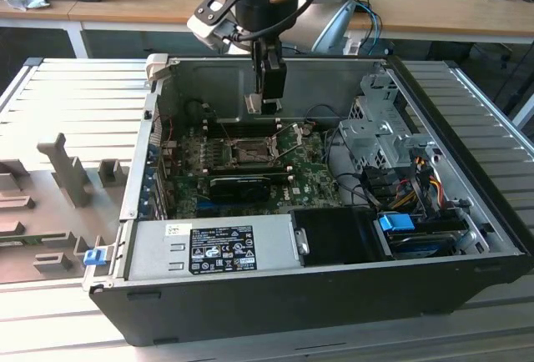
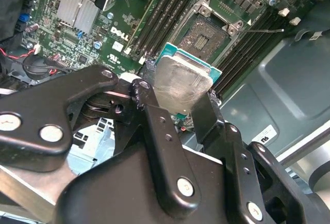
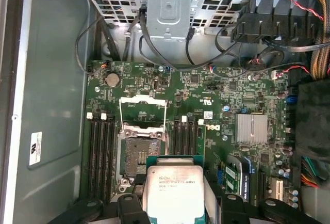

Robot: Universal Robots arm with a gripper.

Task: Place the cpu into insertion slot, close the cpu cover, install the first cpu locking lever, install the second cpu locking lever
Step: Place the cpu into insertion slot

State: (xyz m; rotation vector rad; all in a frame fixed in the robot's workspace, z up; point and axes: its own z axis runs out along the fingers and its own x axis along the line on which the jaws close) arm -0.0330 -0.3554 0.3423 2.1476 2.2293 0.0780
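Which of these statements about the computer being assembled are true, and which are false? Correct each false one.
1. The gripper holds the cpu between its fingers. True.
2. The cpu sits in the insertion slot. False: the slot is empty, and the cpu is held in the air above the motherboard.
3. The cpu cover is shut over the slot. False: it is swung open, leaving the slot uncovered.
4. The computer case lies open, with the motherboard exposed. True.
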